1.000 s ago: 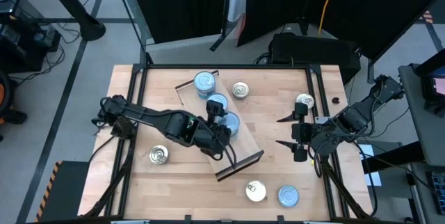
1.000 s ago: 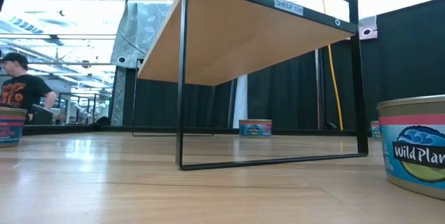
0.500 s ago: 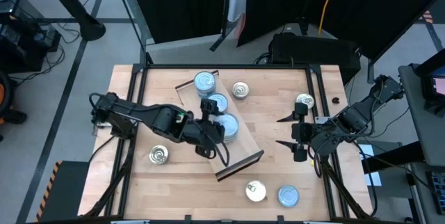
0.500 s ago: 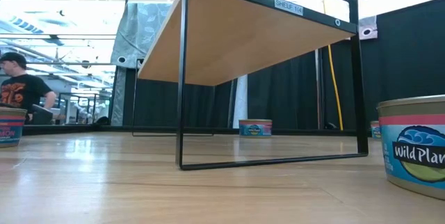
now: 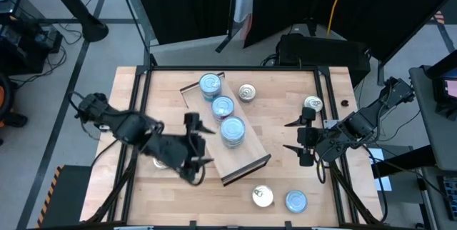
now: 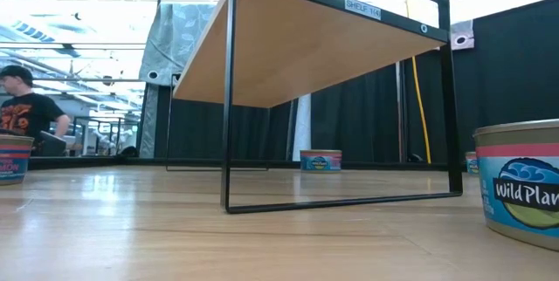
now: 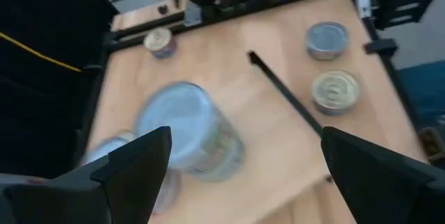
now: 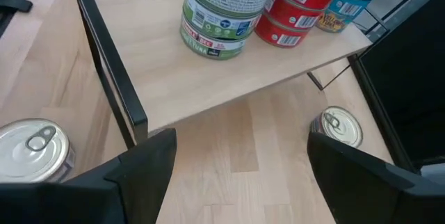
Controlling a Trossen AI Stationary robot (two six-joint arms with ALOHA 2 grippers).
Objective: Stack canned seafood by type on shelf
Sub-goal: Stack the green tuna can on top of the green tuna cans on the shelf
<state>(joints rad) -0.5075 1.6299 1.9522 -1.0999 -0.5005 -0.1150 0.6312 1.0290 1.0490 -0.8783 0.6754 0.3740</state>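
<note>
The shelf (image 5: pixel 243 157) stands slantwise in the middle of the table. On its board rest three stacks of canned seafood with light-blue tops (image 5: pixel 233 130) (image 5: pixel 223 106) (image 5: pixel 210 83); the right wrist view shows them as green (image 8: pixel 224 10), red (image 8: pixel 299 5) and blue-labelled tins (image 8: pixel 348 1). My left gripper (image 5: pixel 197 148) hangs open just left of the shelf, above the table, with nothing between its fingers; the nearest stack (image 7: pixel 182 130) lies ahead of it. My right gripper (image 5: pixel 292 135) waits open to the right of the shelf.
Loose tins stand on the table: gold-topped ones at the far middle (image 5: pixel 246 92), far right (image 5: pixel 313 103) and near the front (image 5: pixel 262 196), and a blue-topped one (image 5: pixel 296 201) beside that. Another tin (image 5: pixel 163 161) lies partly under my left arm. A person (image 6: pixel 26 111) stands far behind the table.
My left gripper has drawn back from the stack at the shelf's near end, moving toward the table's left edge and upward, rolling as it went; its fingers have stayed open. The stack has stayed in place on the shelf.
</note>
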